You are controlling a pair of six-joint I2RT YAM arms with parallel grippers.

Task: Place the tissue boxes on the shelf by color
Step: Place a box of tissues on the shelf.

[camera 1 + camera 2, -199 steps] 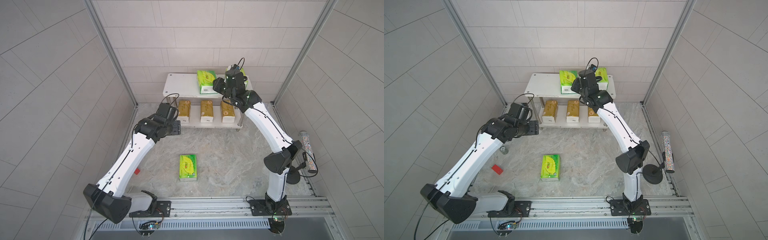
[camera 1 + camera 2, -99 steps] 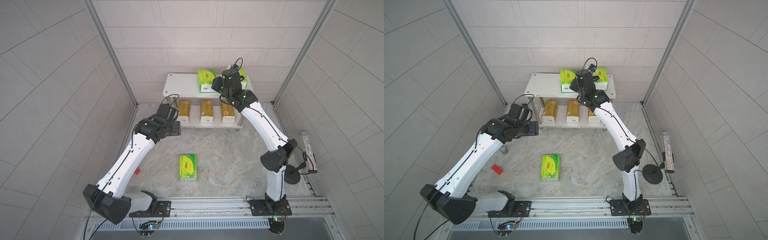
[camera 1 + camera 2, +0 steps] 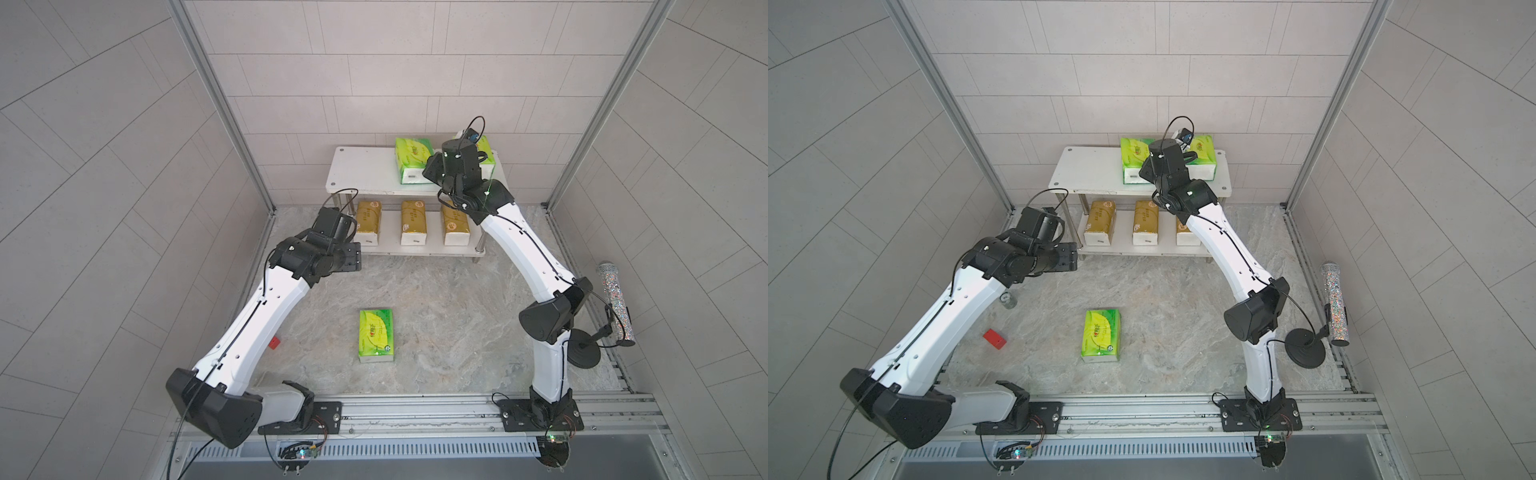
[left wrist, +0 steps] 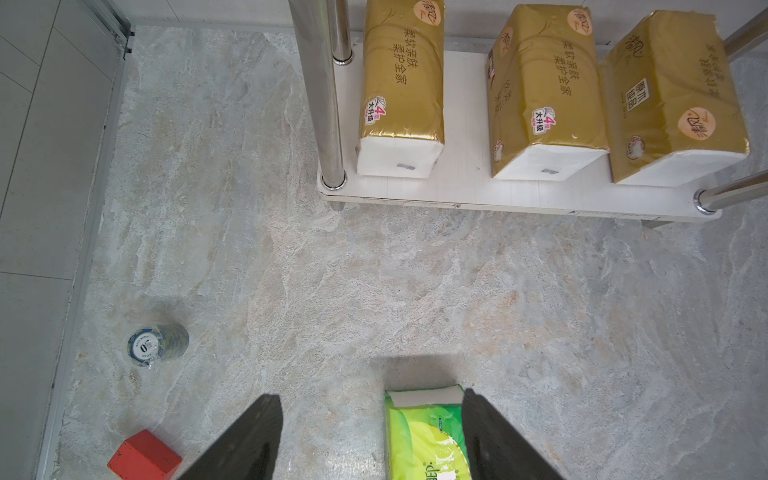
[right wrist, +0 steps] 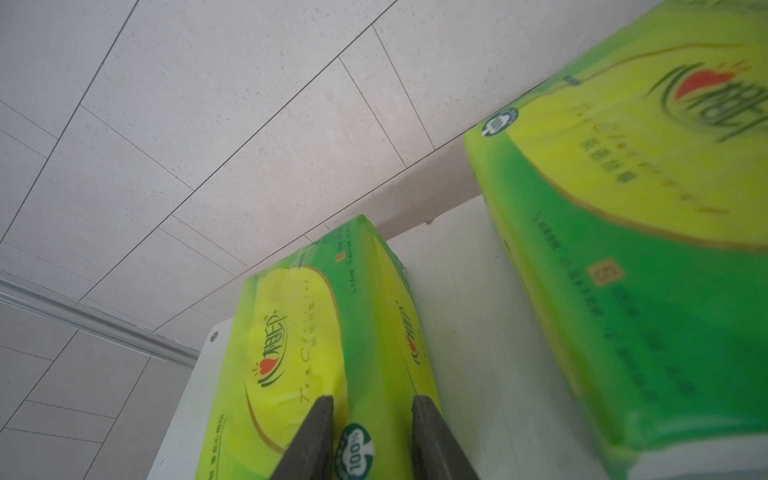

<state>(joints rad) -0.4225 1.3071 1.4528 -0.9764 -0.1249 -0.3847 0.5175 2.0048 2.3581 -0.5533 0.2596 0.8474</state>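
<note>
Marbled floor [image 3: 436,299] walled by pale tiles, with the shelf [image 3: 361,174] standing against the far wall. Its lower board carries three gold-brown tissue boxes [image 3: 413,222] side by side. Its upper board carries two green tissue boxes [image 3: 411,164], at the middle and the right, with the left end bare. The last green box [image 3: 376,336] lies on the floor, well apart from the shelf, its long axis running near to far. The left gripper [image 4: 370,397] hangs above the floor, jaws partly spread and empty. The box lies nearward and slightly right of it, so the left arm is judged the better placed. The right gripper [image 5: 372,399] sits over the middle upper box, jaws drawn close together; whether they pinch its wrapper cannot be told.
</note>
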